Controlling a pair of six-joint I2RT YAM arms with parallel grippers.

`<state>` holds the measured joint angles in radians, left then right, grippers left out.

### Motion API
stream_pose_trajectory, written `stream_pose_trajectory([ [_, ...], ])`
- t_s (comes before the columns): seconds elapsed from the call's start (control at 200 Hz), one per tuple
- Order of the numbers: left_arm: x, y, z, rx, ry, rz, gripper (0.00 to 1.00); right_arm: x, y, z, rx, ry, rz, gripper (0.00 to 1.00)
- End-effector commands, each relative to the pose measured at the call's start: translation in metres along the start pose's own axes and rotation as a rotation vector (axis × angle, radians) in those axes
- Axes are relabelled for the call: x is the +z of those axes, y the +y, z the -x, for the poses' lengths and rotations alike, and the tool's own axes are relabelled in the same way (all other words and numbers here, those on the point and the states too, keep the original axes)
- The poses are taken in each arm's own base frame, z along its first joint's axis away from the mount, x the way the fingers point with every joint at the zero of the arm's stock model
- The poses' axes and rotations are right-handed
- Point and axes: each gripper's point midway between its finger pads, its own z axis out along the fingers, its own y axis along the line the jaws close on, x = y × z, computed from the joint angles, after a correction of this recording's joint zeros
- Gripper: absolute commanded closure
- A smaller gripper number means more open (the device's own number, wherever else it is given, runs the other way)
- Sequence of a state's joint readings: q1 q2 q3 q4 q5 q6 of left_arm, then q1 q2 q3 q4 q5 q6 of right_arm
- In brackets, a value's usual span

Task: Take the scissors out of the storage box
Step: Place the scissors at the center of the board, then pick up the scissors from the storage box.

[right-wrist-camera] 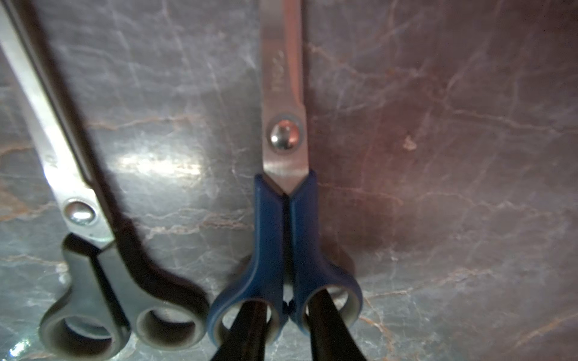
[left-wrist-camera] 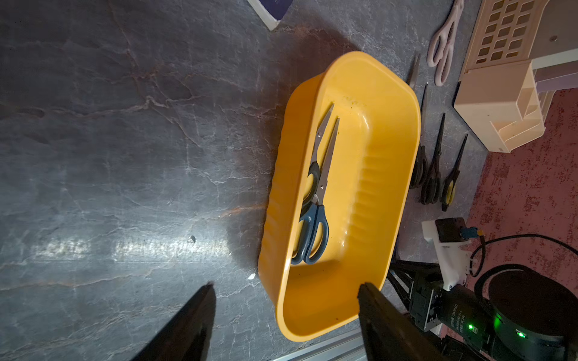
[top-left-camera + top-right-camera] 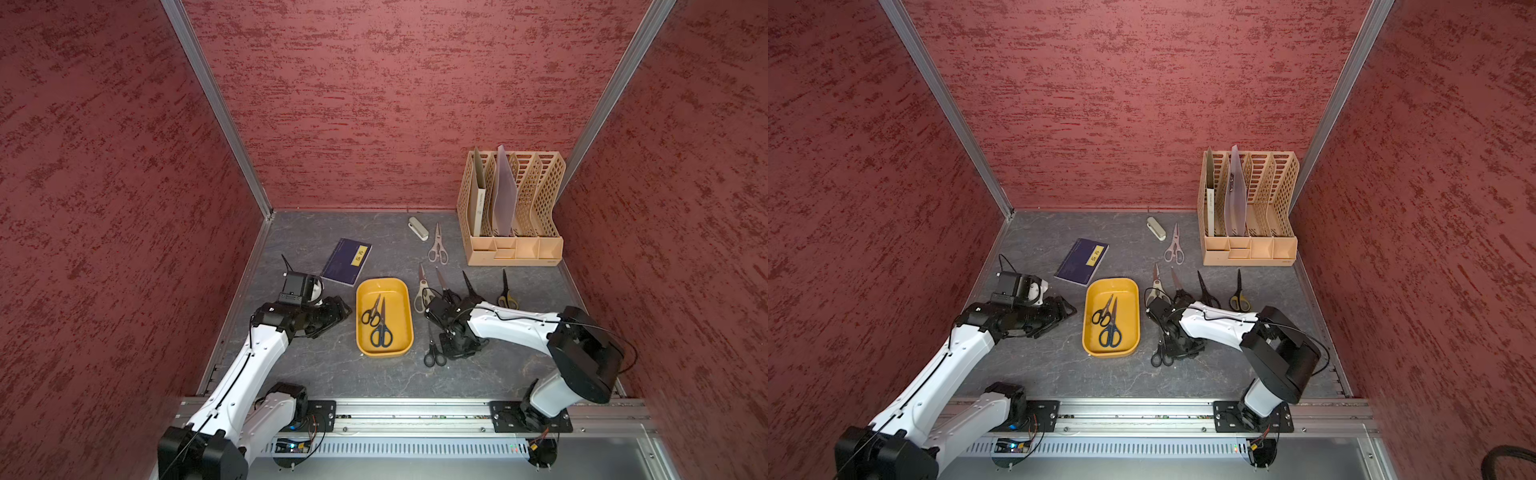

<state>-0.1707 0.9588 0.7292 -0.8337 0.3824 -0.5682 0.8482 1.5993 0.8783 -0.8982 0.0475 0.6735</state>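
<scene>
The mustard-yellow storage box [image 3: 400, 297] [image 3: 1128, 296] [image 2: 378, 150] sits mid-table with two pairs of scissors inside: a black-handled pair [image 3: 371, 314] and a longer dark-blue pair [image 3: 381, 332] [image 2: 312, 233]. My left gripper [image 3: 338, 311] [image 2: 286, 286] hovers just left of the box, open and empty. Several more scissors lie right of the box, among them a cream-handled pair [image 3: 421, 291] and a pinkish-grey pair [image 3: 437, 248]. My right gripper [image 1: 285, 308] points down there, one finger in each loop of a blue-handled pair [image 1: 283, 225] flat on the table, jaws slightly apart. A black-handled pair [image 1: 89, 281] [image 3: 434, 357] lies beside it.
A tall beige lattice file organizer [image 3: 513, 208] stands at the back right. A grey-beige stapler [image 3: 418, 228] and a navy booklet [image 3: 347, 262] lie toward the back. Red walls close three sides and a metal rail [image 3: 415, 411] runs along the front.
</scene>
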Motion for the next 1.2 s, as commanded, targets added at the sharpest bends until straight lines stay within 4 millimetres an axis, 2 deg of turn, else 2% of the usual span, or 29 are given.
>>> stream_pose_trajectory([
  [0.0, 0.001, 0.003, -0.003, 0.005, -0.005, 0.009, 0.25, -0.007, -0.005, 0.001, 0.028, -0.021, -0.005, 0.69],
  [0.195, 0.002, 0.002, -0.001, 0.007, -0.007, 0.004, 0.24, -0.032, -0.003, 0.009, 0.035, -0.064, 0.011, 0.65],
  [0.336, 0.003, 0.001, 0.001, 0.011, -0.012, -0.001, 0.25, -0.062, 0.007, 0.021, 0.049, -0.117, 0.057, 0.65],
  [0.471, 0.009, 0.001, 0.003, 0.006, -0.008, -0.014, 0.24, -0.095, 0.037, 0.039, 0.04, -0.186, 0.171, 0.65],
  [0.626, 0.016, 0.003, 0.008, -0.029, 0.003, -0.039, 0.24, -0.12, 0.089, 0.057, -0.046, -0.245, 0.303, 0.65],
  [0.741, 0.018, 0.005, 0.016, -0.049, 0.001, -0.053, 0.24, -0.114, 0.129, 0.062, -0.156, -0.211, 0.326, 0.67],
  [0.942, 0.019, 0.009, 0.027, -0.047, 0.001, -0.042, 0.24, -0.095, 0.176, 0.069, -0.273, -0.166, 0.309, 0.68],
  [1.047, 0.02, 0.014, 0.031, -0.059, 0.0, -0.037, 0.24, -0.084, 0.186, 0.074, -0.293, -0.142, 0.302, 0.68],
  [1.192, 0.02, 0.018, 0.034, -0.07, 0.0, -0.036, 0.24, -0.07, 0.19, 0.076, -0.307, -0.121, 0.279, 0.68],
])
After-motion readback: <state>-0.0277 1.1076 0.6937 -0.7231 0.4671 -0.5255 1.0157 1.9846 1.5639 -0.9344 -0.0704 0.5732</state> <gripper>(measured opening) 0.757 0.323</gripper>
